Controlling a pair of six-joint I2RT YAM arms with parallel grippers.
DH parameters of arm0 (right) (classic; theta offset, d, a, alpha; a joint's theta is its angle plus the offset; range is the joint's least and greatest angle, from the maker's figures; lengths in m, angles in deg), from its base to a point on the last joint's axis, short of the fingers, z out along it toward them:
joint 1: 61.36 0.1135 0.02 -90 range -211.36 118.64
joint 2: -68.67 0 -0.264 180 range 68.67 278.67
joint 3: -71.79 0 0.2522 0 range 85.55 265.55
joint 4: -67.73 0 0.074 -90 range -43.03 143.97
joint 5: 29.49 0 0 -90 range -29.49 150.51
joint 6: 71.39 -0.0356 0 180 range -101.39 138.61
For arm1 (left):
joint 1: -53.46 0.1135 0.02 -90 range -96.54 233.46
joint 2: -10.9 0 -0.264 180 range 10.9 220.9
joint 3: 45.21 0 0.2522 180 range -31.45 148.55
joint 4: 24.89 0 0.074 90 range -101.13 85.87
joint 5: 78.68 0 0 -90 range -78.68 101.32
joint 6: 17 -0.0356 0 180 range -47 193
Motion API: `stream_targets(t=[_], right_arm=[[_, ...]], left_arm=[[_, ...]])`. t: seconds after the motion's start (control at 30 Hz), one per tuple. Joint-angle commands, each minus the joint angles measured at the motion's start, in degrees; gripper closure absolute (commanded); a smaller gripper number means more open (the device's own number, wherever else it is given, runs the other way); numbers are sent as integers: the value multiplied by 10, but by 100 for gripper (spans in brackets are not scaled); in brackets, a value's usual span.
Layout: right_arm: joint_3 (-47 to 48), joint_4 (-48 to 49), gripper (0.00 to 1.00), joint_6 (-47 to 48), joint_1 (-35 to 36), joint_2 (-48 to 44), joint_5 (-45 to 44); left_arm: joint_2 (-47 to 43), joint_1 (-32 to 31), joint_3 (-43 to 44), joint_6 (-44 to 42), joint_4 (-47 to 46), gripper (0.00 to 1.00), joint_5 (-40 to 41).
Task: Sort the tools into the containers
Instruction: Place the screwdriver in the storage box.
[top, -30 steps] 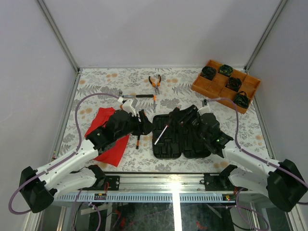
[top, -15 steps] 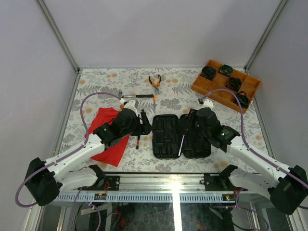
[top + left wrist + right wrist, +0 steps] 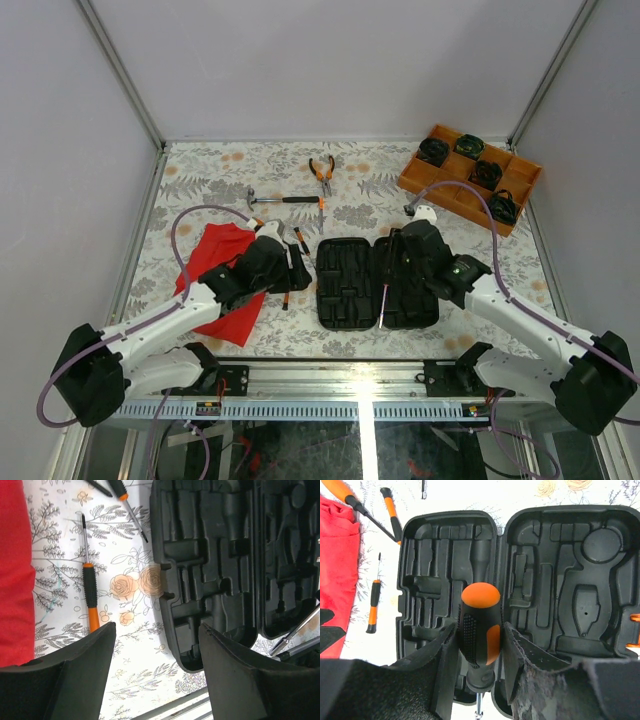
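The black tool case lies open, its moulded slots showing in the left wrist view and the right wrist view. My right gripper is shut on a large orange-and-black screwdriver above the case's middle, with the shaft pointing toward the near edge. My left gripper is open and empty just left of the case. A small screwdriver lies beside it. Two more screwdrivers, a hammer and pliers lie farther back.
A red cloth lies left of the left gripper, partly under the arm. An orange compartment tray of black round items stands at the back right. The table's near edge rail runs just below the case.
My right gripper has swung the big screwdriver from a tilt over the case's left half to the middle, shaft now pointing near. My left gripper has drawn back a little toward the cloth.
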Motion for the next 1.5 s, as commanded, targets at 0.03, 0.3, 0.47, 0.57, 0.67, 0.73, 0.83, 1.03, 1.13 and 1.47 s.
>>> stream_targets(t=[0.03,0.3,0.47,0.57,0.67,0.73,0.83,1.03,1.13,1.47], right_arm=[[25,14,100,3,2,5,17],[26,14,100,14,2,15,26],[22,16,100,12,2,12,32],[23,9,100,12,2,12,25],[22,12,100,3,2,10,29],[19,18,100,0,2,9,37],[19,23,100,0,2,13,38],[25,18,100,-6,2,15,39],[18,21,100,-9,2,10,38],[29,12,100,9,2,15,41]], left_arm=[[-5,4,-37,26,-53,35,-20],[6,4,-66,35,-92,32,-41],[32,3,-68,25,-115,31,-55],[41,1,-67,24,-120,31,-57],[50,-1,-71,24,-129,30,-69],[57,-3,-72,22,-134,30,-75],[64,-4,-73,20,-142,30,-87],[81,-4,-81,17,-177,29,-114],[97,-5,-75,14,-187,30,-131],[132,-24,-65,13,-225,39,-176]])
